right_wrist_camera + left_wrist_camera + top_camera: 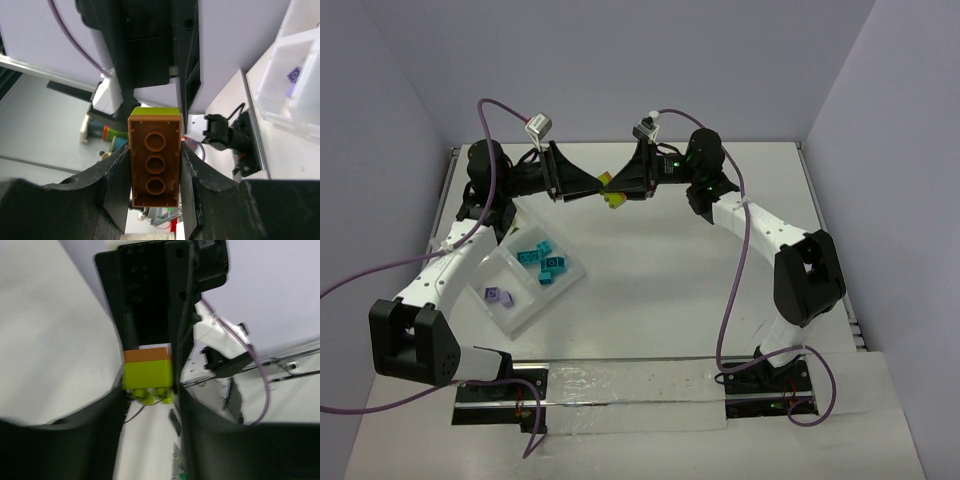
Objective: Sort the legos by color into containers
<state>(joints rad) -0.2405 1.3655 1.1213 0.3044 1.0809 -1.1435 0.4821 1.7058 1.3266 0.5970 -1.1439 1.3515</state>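
Observation:
A two-brick stack hangs in the air over the far middle of the table [660, 290], an orange brick [155, 165] clipped to a lime green brick [148, 375]. My left gripper [592, 187] and right gripper [625, 188] meet tip to tip on it. In the left wrist view my left gripper [150, 394] is closing on the lime green brick. In the right wrist view my right gripper [155, 150] is shut on the orange brick, its hollow underside facing the camera. The clear tray [516, 312] lies at the left, with several teal bricks [542, 260] in one compartment and a purple brick [497, 295] in another.
Purple cables loop from both arms above the table. The tray [300, 100] and the purple brick [294, 75] also show at the right of the right wrist view. A shiny strip [630, 385] runs along the near edge between the arm bases. Walls close the far side and both sides.

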